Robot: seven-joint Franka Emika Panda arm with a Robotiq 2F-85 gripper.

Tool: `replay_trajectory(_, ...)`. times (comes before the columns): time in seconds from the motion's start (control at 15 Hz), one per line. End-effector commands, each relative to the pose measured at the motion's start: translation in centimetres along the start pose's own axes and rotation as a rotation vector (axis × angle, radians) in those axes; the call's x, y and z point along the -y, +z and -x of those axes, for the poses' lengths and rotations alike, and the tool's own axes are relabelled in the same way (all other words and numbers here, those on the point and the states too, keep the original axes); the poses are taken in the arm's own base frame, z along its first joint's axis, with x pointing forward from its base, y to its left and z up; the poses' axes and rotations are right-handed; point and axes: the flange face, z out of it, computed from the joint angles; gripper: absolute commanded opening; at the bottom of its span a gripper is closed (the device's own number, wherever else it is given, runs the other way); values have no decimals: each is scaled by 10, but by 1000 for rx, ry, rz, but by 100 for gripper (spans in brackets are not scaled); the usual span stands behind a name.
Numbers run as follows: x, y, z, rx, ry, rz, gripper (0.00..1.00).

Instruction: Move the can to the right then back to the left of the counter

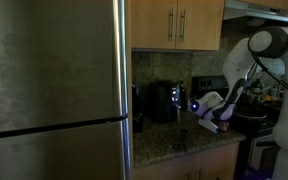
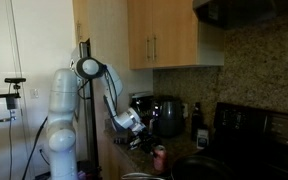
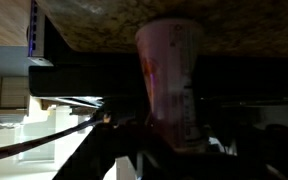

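The can (image 3: 169,70) fills the middle of the wrist view, pinkish with a paler end, standing on the speckled counter (image 3: 104,30). My gripper (image 3: 174,138) has the can's upper part between its dark fingers; the picture is too dark to show whether they press on it. In an exterior view the can (image 2: 160,157) stands reddish on the counter (image 2: 134,150), just past my gripper (image 2: 142,138). In an exterior view the gripper (image 1: 212,118) hangs low over the counter (image 1: 169,135), with a reddish bit of the can (image 1: 224,126) at its tip.
A black appliance (image 1: 164,101) (image 2: 167,115) stands against the stone backsplash behind the can. A small dark upright object (image 2: 197,130) stands beside it. A steel fridge (image 1: 54,90) bounds one end of the counter, a black stove (image 2: 244,150) the other. Wooden cabinets (image 1: 179,22) hang above.
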Motion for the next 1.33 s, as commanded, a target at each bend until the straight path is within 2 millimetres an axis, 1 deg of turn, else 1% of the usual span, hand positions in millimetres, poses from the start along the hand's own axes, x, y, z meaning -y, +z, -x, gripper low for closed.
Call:
replay_trajectory(0.0,1,0,1,-6,2,18,97)
replay_trajectory(0.13,-5,-8,7,11,-17,-9,100)
replay_trajectory(0.47,-12,-37,-16,98,-46,-22,100)
replay_trajectory(0.6,-15,-50,-28,150,-57,-18,100)
replay_trajectory(0.8,-20,-67,-51,225,-54,-11,100)
replay_trajectory(1.0,-26,-90,-76,297,-77,-56,100)
replay_trajectory(1.07,-12,-77,-63,246,-57,-18,100)
replay_trajectory(1.2,-16,-88,-77,264,-60,-43,100)
replay_trajectory(1.27,-19,-91,-79,265,-60,-50,100)
